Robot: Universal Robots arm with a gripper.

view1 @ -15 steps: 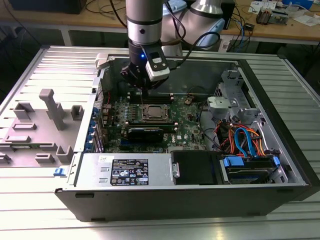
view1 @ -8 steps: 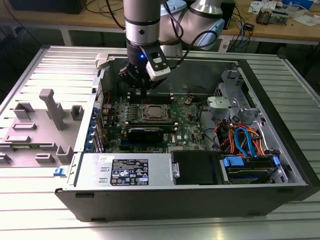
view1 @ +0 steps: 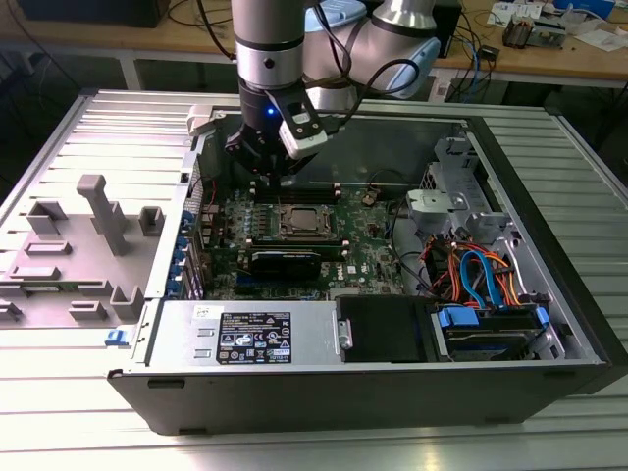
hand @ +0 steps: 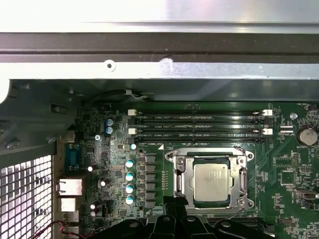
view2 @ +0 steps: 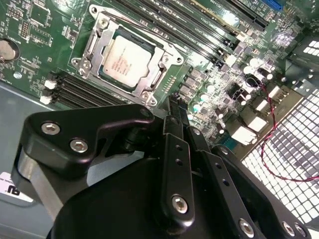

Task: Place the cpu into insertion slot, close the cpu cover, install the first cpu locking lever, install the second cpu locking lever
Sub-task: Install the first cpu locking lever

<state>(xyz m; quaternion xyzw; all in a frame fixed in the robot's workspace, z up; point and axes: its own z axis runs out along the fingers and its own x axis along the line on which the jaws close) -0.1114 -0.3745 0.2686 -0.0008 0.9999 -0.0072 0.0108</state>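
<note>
- Gripper (view2: 173, 102) hangs low inside the open computer case (view1: 510, 177), just over the far edge of the socket area. In both wrist views its tip is next to one corner of the socket.
- As far as I can see, its fingers (view2: 175, 149) are drawn together to a narrow point, with nothing caught between them.
- The cpu (hand: 212, 179) is already down in the insertion slot (hand: 209, 152). It sits flat and square, with its silver-grey top facing up.
- The cpu cover (hand: 185, 180) looks folded down over it. The metal frame lies around the chip and the top shows through the cut-out, so I judge the first two steps done.
- Thin bright rods run along two sides of the socket, and I take them for the locking levers (view2: 91, 42). I cannot tell whether either is hooked under its catch, so the lever steps may be what is left.
- The memory slots (hand: 199, 119) lie on both the far and near sides of the socket.
- Writing: the chip's top carries fine dark print, and the green board has small white lettering by the slots. None of it is legible from where I stand.
- On the near side of the case there is a black label (view1: 253, 340) and a small white sticker (view1: 201, 312) on the metal housing. Both are covered in print and symbols too small to read.
- A grey moulded holder (view1: 93, 226) stands on the table at the exterior view's left, well apart from the work.
</note>
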